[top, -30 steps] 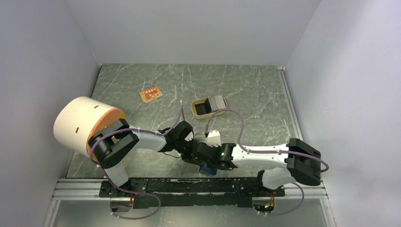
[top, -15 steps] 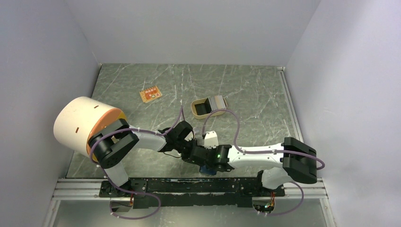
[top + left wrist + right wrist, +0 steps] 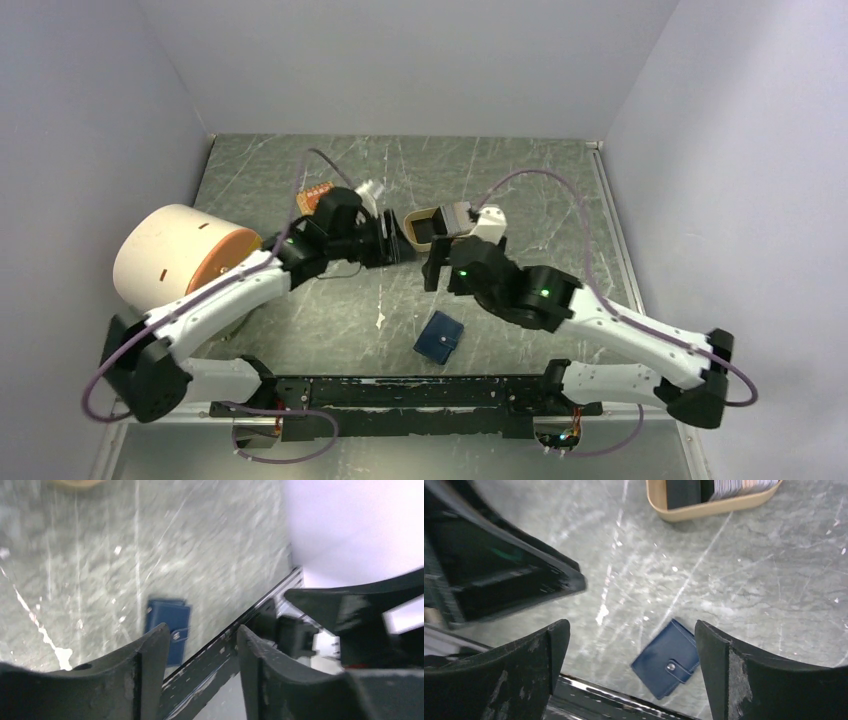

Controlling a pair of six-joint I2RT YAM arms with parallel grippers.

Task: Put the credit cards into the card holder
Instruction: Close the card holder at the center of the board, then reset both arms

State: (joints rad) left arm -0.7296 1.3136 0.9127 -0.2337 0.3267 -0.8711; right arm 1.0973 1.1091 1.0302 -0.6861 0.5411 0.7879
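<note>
The card holder (image 3: 439, 338) lies shut on the table near the front edge, navy with a snap tab; it also shows as the card holder (image 3: 669, 659) and the card holder (image 3: 167, 630). The credit cards (image 3: 462, 215) stand as a grey stack in the tan oval tray (image 3: 425, 211); in the right wrist view the credit cards (image 3: 741, 485) show at the top edge. My left gripper (image 3: 393, 243) hangs open just left of the tray, empty. My right gripper (image 3: 437, 268) hangs open just in front of the tray, empty.
A large white and orange cylinder (image 3: 180, 262) stands at the left. A small orange board (image 3: 318, 194) lies behind the left arm, partly hidden. The tray (image 3: 704, 511) also holds a dark block (image 3: 683, 492). A black rail (image 3: 420, 390) runs along the front edge.
Both arms have risen from the card holder at the front edge and swung back toward the tray. Both grippers have opened, leaving the card holder shut on the table.
</note>
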